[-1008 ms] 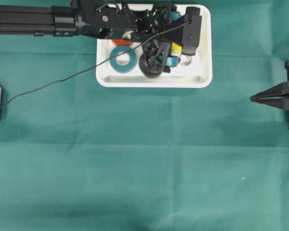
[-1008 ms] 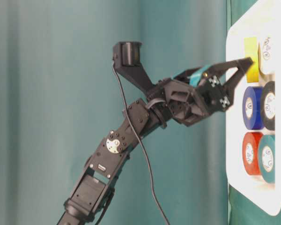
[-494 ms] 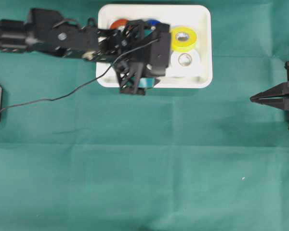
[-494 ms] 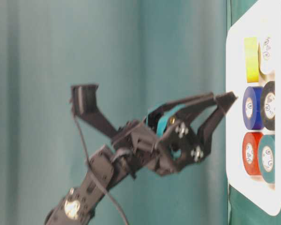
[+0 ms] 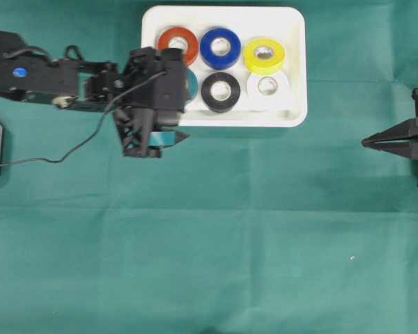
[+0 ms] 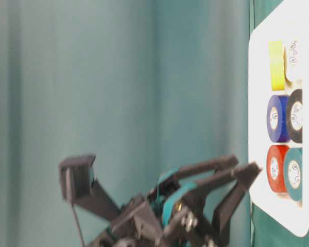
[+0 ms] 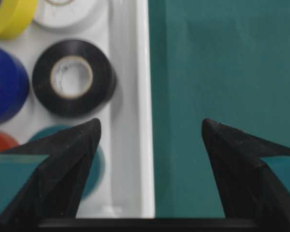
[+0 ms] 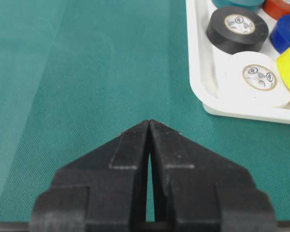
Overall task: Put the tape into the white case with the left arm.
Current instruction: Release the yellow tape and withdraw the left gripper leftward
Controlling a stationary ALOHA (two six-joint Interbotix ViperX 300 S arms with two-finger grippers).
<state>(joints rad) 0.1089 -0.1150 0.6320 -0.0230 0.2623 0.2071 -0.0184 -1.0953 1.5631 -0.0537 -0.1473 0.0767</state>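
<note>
I see a green cloth (image 5: 216, 229) covering the tabletop, with a tiny white speck (image 5: 352, 258) at lower right.

One white case (image 5: 295, 69) sits on one green cloth (image 5: 265, 229); inside it lie six tape rolls in two rows of three; one red roll (image 5: 175, 42), one blue roll (image 5: 220, 46), one yellow roll (image 5: 264, 56), one teal roll (image 5: 192, 83) partly hidden under the arm, one black roll (image 5: 221, 91), one white roll (image 5: 267, 86); no colour repeats. Two robot arms are in view; one left gripper (image 5: 168, 138) with two fingers bearing teal patches; one right gripper (image 5: 368, 142) with two plain black fingers; one thin black cable (image 5: 63, 154) trails over the cloth.
</note>
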